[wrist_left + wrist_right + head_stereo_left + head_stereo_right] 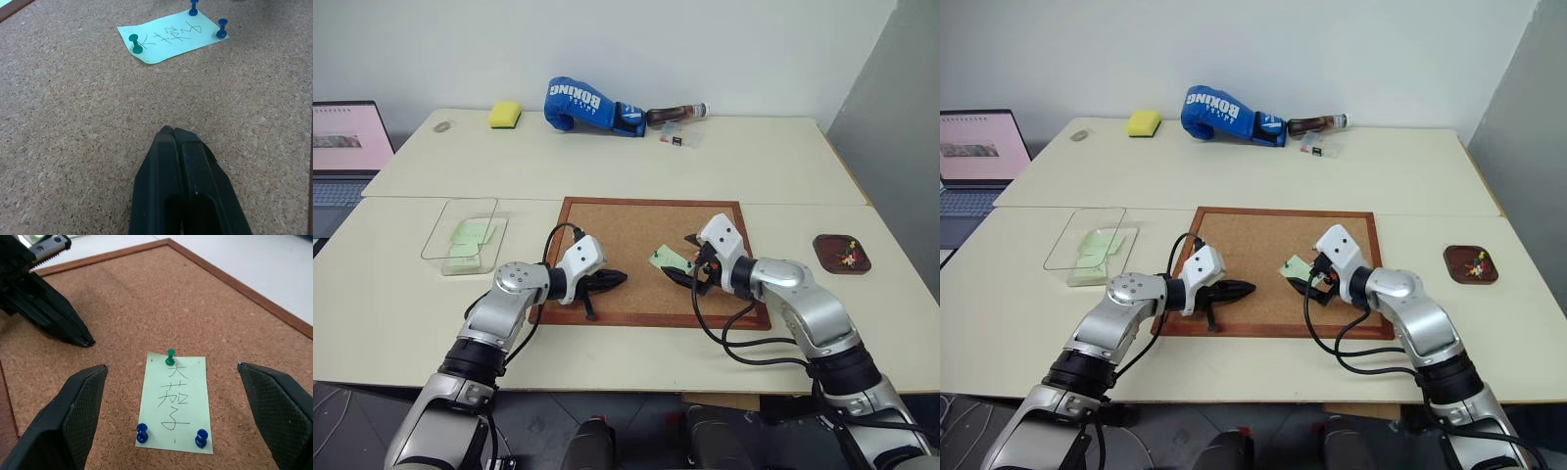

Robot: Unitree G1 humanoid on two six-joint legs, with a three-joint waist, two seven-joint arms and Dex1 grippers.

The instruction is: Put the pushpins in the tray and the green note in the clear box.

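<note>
- Three plastic pushpins (170, 357) hold the thin, pale green note (176, 404) flat on the grainy corkboard (626, 230), right of its middle.
- Right gripper (173, 423) is spread wide, its ribbed black fingers either side of the note, holding nothing.
- Left gripper (171, 133) is closed and empty over bare cork.
- Clear box (460, 230) lies left, glossy brown tray (842, 253) right, on the tabletop.

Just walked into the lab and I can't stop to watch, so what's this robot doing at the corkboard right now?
It is working on a green note pinned to the corkboard by three pushpins: one green, two blue. The right gripper hangs over the note, fingers wide open either side of it, gripping nothing. The left gripper, shut and empty, points at the note from nearby. The clear box already holds green slips, and the tray holds a few pins.
</note>
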